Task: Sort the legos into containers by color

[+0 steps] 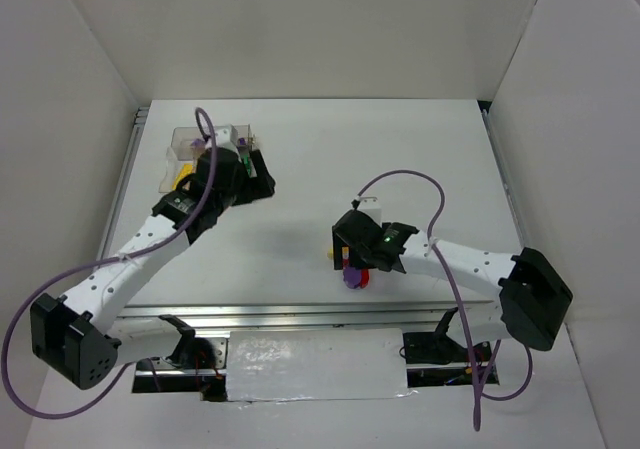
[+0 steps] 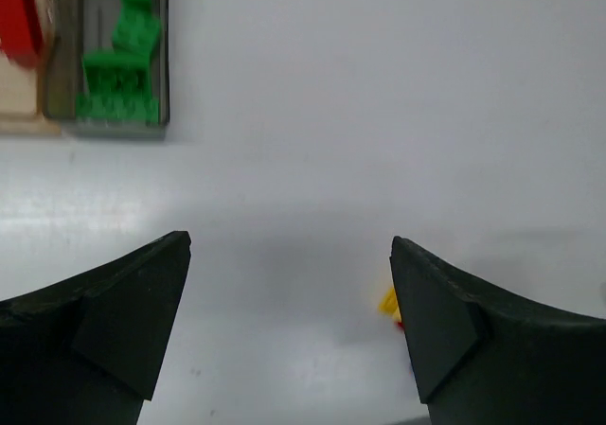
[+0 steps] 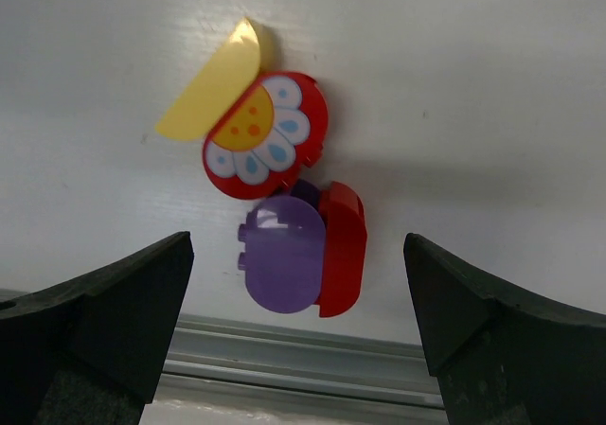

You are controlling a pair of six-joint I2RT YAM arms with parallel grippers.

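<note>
The pick-up step is in hand, I judge: the right gripper point(image 3: 297, 240), wide and empty, hangs over the clustered yellow piece point(image 3: 210, 89), red disc point(image 3: 270, 136), purple piece point(image 3: 280, 255) and red piece point(image 3: 343, 245) at lower centre, and should next drop onto one, while the left gripper point(image 2: 290, 240), also wide and empty, hangs near the box point(image 1: 180, 137) with green bricks point(image 2: 123, 65), upper left.

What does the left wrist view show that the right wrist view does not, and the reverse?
Only left wrist: the box with green legos and a red lego in the next compartment. Only right wrist: a full view of a flower disc, a yellow half-disc, a purple piece and a red piece. Both: the table; left gripper and right gripper open.
</note>
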